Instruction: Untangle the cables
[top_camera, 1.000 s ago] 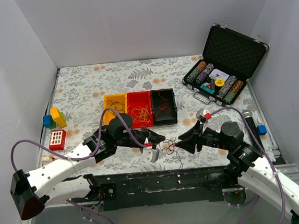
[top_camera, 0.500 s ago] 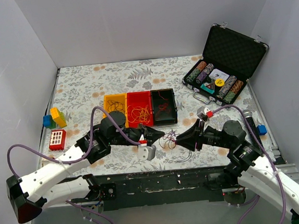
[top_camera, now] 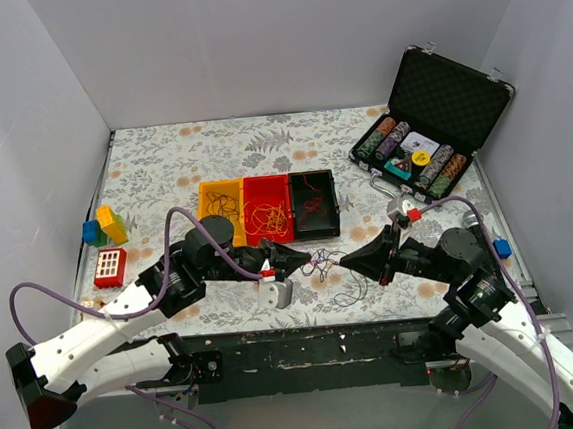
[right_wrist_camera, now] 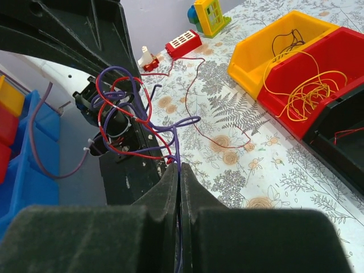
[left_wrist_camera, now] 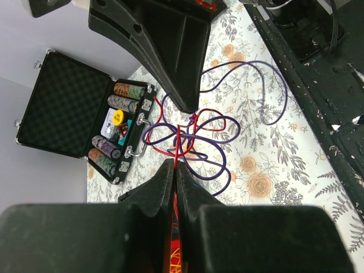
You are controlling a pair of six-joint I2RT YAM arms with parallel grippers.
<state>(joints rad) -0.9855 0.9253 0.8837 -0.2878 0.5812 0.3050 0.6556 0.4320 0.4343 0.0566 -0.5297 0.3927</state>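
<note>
A small tangle of red and purple cables hangs between my two grippers, just in front of the bins. My left gripper is shut on a red strand, which runs out from between its tips into the knot. From the other side my right gripper is shut on a purple strand leading into the same knot. A loose purple loop and a thin dark red strand trail onto the table. More cables lie in the yellow bin, red bin and black bin.
An open case of poker chips stands at the back right. Toy blocks and a red window brick lie at the left. A blue object sits by the right arm. The table's dark front rail runs just below the knot.
My right gripper has closed onto the purple strand. The left gripper has stayed shut on the red strand and moved up, and the knot has risen a little off the table.
</note>
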